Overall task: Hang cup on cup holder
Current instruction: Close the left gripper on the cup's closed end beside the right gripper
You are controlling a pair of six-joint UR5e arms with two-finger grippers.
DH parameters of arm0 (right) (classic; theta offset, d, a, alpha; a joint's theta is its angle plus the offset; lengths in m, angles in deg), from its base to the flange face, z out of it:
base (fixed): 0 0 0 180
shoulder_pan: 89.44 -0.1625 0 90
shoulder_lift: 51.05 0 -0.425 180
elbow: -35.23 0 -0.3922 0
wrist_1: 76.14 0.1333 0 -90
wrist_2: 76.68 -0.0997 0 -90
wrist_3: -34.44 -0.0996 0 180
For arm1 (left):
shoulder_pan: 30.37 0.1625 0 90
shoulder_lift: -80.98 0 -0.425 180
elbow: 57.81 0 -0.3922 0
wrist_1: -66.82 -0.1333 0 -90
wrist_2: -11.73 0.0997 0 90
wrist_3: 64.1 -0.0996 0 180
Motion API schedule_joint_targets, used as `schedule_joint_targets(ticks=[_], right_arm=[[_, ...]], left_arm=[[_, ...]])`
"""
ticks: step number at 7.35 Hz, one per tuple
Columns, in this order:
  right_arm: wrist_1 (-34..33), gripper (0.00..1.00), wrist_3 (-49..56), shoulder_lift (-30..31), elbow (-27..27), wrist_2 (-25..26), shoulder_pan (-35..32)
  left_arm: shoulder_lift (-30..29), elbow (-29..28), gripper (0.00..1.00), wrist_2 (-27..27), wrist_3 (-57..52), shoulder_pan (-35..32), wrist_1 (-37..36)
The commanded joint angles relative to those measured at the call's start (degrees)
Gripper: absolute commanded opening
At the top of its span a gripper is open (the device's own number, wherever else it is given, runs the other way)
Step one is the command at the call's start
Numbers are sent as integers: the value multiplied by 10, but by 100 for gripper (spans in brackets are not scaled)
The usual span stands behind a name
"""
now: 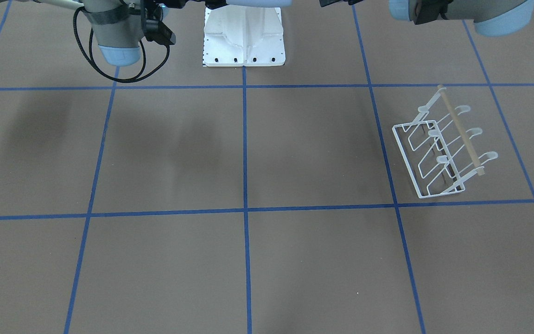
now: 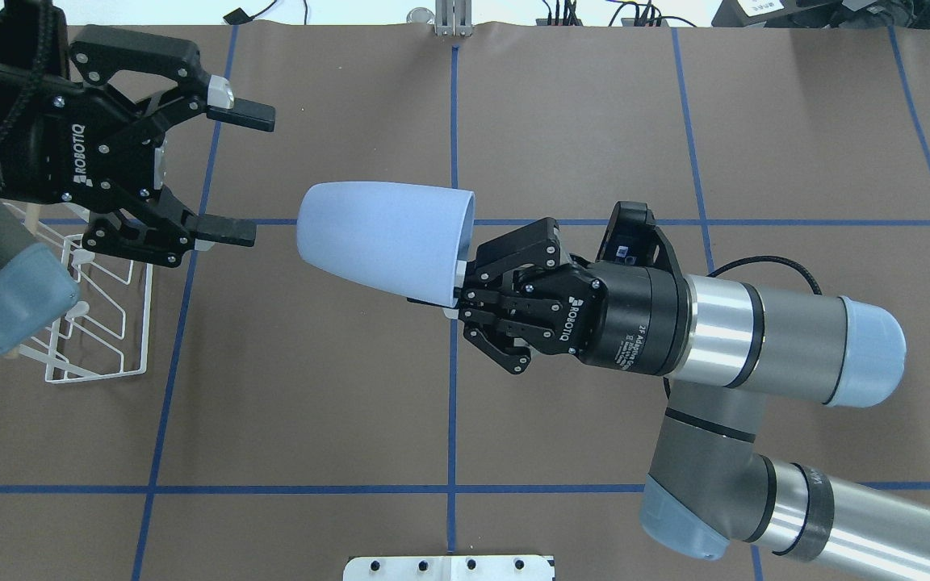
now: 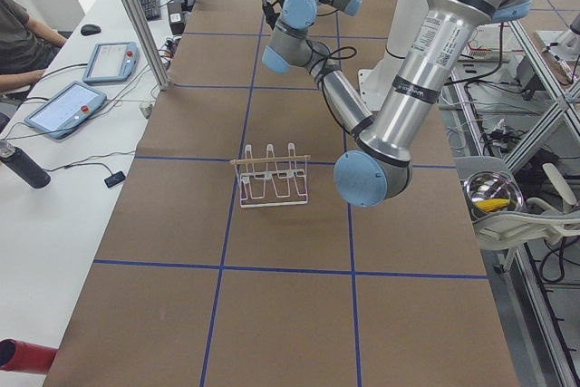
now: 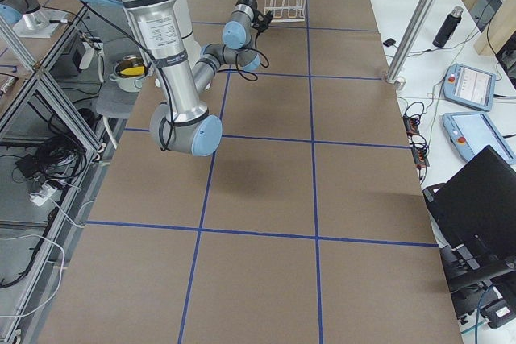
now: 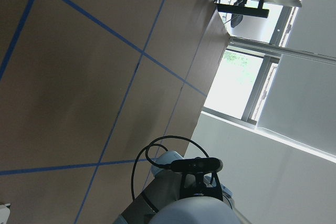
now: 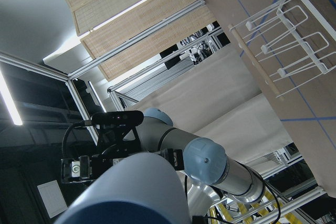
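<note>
Closest to you, the robot's right arm (image 2: 764, 323) is reaching over the brown, blue-taped worktop (image 2: 312, 403). The right jaws are pinching the rim of the small light blue plastic tumbler (image 2: 384, 242), closed onto its wall at one spot. That tumbler is lying sideways in the air above the worktop's middle, its narrow base pointing toward the left jaws, which are gaping wide and holding nothing. You are probably dealing with something light, stiff and smooth, so a rim pinch may be letting it pivot; a hold around the tapered body would likely suit better. Farther off, the white wire cup holder (image 1: 462, 134) with its pale wooden rod is standing on the worktop near the left arm, prongs bare.
</note>
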Motion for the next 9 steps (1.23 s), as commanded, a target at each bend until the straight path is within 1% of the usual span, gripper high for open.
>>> schedule_joint_targets(ticks=[1, 2, 4, 5, 6, 9], right_arm=[[16, 0, 0, -2, 0, 7, 10], [19, 0, 0, -3, 0, 15, 14], [23, 0, 0, -6, -1, 25, 22], [25, 0, 0, -7, 0, 25, 26], [37, 0, 0, -6, -1, 25, 35], [52, 0, 0, -8, -1, 35, 49]], left_arm=[[2, -12, 98, 25, 43, 24, 49], [3, -11, 98, 26, 49, 39, 51], [3, -3, 98, 26, 81, 40, 61], [3, -3, 98, 35, 96, 43, 87], [1, -3, 98, 45, 99, 43, 92], [0, -4, 97, 45, 98, 45, 92]])
